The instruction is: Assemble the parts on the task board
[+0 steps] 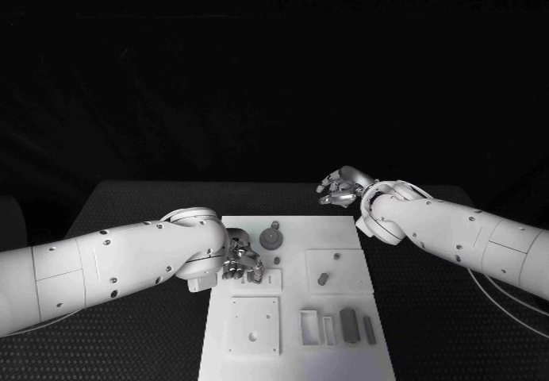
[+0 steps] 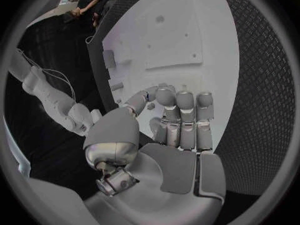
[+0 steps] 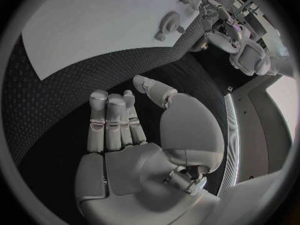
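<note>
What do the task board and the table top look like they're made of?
Task board: probably smooth matte white plastic, judging by its even, unglossy surface and crisp cut recesses. Table: black, covered in what looks like a textured rubber or woven mat, given its fine regular dimpled pattern.

A black tabletop (image 1: 137, 198) with a woven, textured surface runs from the far edge at 12 o'clock down past both sides at 9 and 3 o'clock. Its dimpled weave (image 2: 265, 85) shows plainly in the left wrist view, and the same dark mesh (image 3: 56, 110) shows in the right wrist view.
</note>
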Robot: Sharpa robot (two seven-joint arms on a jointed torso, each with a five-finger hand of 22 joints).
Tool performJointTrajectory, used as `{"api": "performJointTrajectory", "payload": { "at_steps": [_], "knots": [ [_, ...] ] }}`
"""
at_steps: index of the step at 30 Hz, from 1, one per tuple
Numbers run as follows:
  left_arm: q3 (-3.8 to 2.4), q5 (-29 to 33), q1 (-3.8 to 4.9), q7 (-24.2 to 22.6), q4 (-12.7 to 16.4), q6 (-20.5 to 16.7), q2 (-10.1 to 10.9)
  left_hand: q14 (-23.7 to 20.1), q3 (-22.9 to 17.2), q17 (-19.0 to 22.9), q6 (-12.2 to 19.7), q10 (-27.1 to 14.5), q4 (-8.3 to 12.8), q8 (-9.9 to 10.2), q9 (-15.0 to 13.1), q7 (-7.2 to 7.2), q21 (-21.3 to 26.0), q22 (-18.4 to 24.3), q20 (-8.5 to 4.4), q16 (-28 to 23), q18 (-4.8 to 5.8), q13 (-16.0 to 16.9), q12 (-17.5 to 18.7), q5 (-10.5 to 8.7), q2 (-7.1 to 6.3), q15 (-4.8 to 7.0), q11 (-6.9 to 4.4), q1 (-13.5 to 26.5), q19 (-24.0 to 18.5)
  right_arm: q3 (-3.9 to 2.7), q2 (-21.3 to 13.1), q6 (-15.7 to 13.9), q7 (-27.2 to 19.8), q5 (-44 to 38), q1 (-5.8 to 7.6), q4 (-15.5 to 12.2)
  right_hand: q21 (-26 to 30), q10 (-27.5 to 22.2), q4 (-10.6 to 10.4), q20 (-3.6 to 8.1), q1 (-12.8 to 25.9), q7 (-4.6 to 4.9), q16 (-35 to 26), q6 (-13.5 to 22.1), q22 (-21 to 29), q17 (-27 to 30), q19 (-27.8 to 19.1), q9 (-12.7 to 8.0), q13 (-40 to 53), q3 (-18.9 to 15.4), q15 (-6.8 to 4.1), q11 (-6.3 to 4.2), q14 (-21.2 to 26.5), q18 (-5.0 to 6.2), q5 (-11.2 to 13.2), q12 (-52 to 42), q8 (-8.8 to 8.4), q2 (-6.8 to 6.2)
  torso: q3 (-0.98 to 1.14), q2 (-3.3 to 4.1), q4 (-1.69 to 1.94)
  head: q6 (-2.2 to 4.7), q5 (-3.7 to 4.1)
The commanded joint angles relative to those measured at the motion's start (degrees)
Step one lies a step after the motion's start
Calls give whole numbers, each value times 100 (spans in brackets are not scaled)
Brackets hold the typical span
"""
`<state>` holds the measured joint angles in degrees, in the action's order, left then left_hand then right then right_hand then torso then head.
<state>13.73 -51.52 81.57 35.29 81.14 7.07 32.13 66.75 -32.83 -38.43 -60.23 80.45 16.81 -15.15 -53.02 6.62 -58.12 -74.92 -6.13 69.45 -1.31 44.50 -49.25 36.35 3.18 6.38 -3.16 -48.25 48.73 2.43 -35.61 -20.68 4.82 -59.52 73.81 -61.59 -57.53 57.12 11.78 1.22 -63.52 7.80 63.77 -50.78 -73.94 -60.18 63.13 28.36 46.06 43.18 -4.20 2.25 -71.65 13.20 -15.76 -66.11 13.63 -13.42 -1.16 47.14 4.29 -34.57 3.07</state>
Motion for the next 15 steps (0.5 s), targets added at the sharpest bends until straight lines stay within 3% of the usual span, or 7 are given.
{"api": "performJointTrajectory", "payload": {
  "at_steps": [1,15],
  "knots": [
    [0,-113,10,-51,15,-24,-3,-41,-24,9,-675,-222,2,-15,-14,-591,-39,-52,-784,23,-42,-3,-34,39,76,262,-248,-12,16,-2,1,71,-42,-1,-2,-8,37,-2,-8,0,-34,84,0,58,-9,6,19,-8,-5,37,4,-13,42,180,-38,-21,12,20,-2,1,1,0,2],
    [0,-149,8,-66,0,-59,-21,-44,-27,26,-675,-226,2,-8,-21,-592,-47,-48,-786,32,-41,-7,-38,29,87,261,-248,-7,11,-2,9,82,-42,-5,-3,-10,37,-3,3,1,-39,83,4,58,-13,10,21,-9,-16,47,4,-13,42,180,-85,-30,13,29,0,-1,-2,-10,0]
  ]
}}
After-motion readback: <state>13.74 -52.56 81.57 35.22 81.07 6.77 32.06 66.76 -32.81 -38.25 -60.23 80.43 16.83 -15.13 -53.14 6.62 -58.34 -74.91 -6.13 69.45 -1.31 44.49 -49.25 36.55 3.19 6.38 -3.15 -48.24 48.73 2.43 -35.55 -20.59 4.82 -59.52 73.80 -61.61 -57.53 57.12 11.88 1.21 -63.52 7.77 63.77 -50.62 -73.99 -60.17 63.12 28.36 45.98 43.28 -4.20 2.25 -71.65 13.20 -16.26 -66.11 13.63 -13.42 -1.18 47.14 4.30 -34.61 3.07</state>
